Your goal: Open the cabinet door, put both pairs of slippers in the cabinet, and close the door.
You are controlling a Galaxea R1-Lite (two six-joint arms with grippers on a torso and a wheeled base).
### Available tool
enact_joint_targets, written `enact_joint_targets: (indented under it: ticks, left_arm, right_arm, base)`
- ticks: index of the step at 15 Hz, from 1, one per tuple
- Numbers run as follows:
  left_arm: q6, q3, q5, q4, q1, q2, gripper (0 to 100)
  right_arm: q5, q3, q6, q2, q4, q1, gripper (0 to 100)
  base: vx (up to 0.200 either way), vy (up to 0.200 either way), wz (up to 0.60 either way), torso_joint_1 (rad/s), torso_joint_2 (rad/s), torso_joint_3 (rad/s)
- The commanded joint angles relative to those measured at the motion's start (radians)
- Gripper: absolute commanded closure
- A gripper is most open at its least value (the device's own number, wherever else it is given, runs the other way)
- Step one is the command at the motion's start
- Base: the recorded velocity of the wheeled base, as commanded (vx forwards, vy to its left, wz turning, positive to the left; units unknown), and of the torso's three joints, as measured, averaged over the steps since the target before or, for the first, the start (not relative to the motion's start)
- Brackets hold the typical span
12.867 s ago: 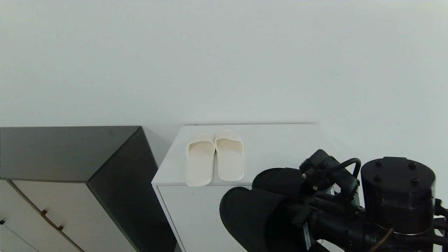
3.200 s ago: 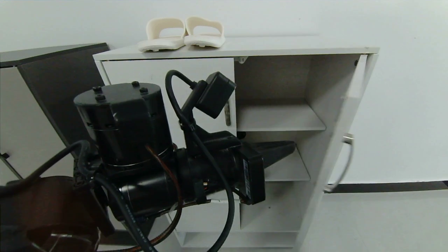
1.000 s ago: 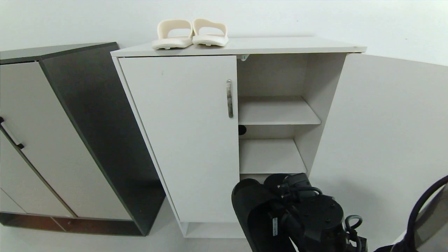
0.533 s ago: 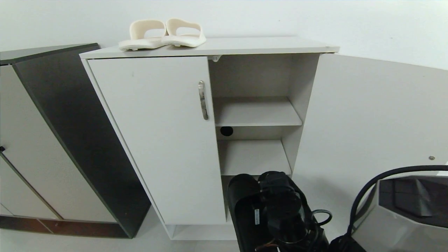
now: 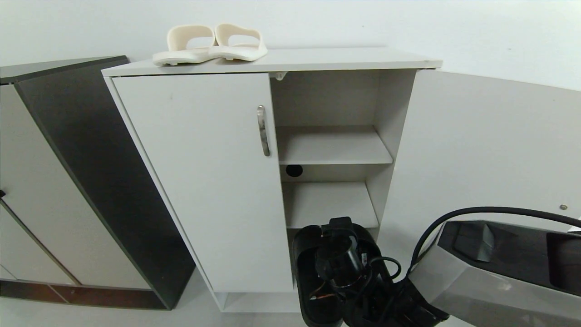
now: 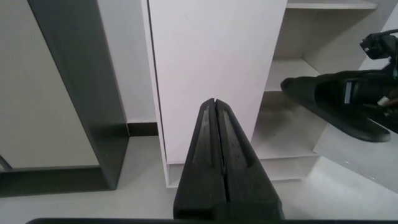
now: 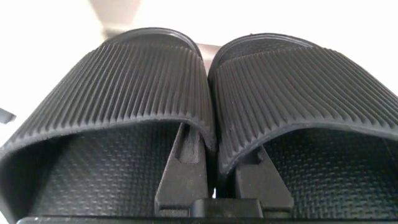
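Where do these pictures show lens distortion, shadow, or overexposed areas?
Head view: wide-lens distortion, the white cabinet leans and its open door has a curved top edge; soft shadow fills the upper compartment. Right wrist view: the background behind the black slippers is blown out to white. Left wrist view: even light, no glare; the shut left hand reads as a dark mass.
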Motion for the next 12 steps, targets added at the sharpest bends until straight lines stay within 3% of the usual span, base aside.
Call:
enact_joint_targets:
  ticks: [1,4,9,12]
  left_arm:
    - [0.001,0.0,0.0,0.0,0.0,0.003,100]
    - [0.001,0.0,0.0,0.0,0.0,0.002,100]
    - [0.001,0.0,0.0,0.001,0.0,0.002,100]
    - [0.001,0.0,0.0,0.001,0.0,0.003,100]
  right_arm:
    - [0.001,-0.028,0.004,0.009,0.011,-0.008,100]
    - [0.001,-0.048,0.026,0.023,0.051,-0.019,100]
    - [-0.04,-0.048,0.012,0.02,0.051,-0.029,100]
    - [-0.043,-0.045,-0.056,0.018,-0.058,-0.028,100]
  base:
    - [0.0,0.0,0.0,0.0,0.0,0.0]
    - [0.0,0.0,0.0,0.001,0.0,-0.02]
    - [0.0,0.0,0.0,0.002,0.0,-0.172]
    - [0.0,0.0,0.0,0.004,0.0,-0.198]
